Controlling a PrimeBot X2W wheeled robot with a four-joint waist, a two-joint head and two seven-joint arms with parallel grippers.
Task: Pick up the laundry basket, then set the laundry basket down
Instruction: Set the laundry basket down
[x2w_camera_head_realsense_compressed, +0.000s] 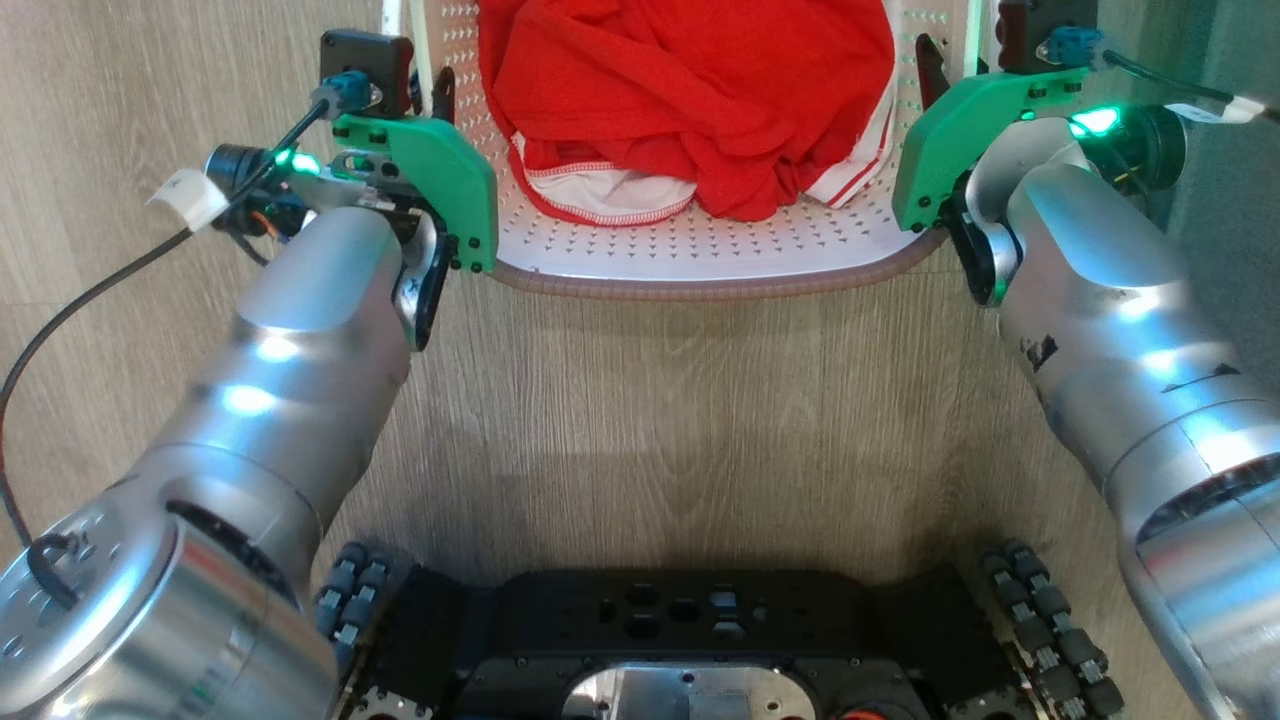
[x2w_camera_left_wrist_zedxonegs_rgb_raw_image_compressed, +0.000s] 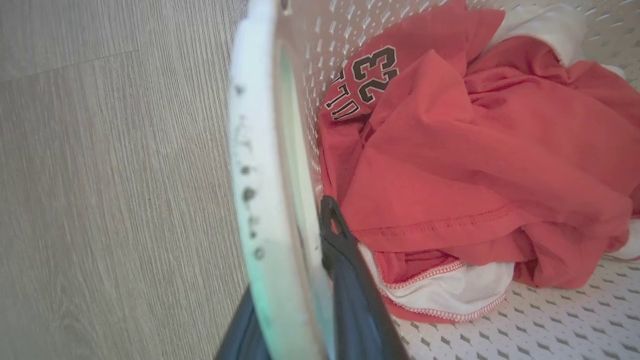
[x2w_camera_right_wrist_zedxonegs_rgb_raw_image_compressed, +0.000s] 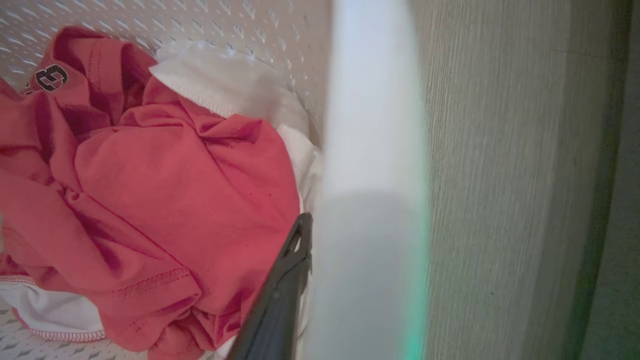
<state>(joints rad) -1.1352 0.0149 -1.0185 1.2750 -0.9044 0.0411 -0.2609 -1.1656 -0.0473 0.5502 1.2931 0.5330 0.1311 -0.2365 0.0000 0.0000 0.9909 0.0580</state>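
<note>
The robot's base (x2w_camera_head_realsense_compressed: 690, 640) is seen nearest, over the wooden floor (x2w_camera_head_realsense_compressed: 680, 420). Further on, the laundry basket (x2w_camera_head_realsense_compressed: 700, 278) is found between both arms. Its left handle (x2w_camera_left_wrist_zedxonegs_rgb_raw_image_compressed: 255, 175) is clamped by the left gripper (x2w_camera_left_wrist_zedxonegs_rgb_raw_image_compressed: 295, 280), one finger on each side. The inner finger (x2w_camera_right_wrist_zedxonegs_rgb_raw_image_compressed: 285, 290) of the right gripper (x2w_camera_right_wrist_zedxonegs_rgb_raw_image_compressed: 345, 290) is laid against the right handle (x2w_camera_right_wrist_zedxonegs_rgb_raw_image_compressed: 372, 150); the outer one is hidden, so its grip cannot be told. A red shirt (x2w_camera_head_realsense_compressed: 700, 90) is kept inside.
</note>
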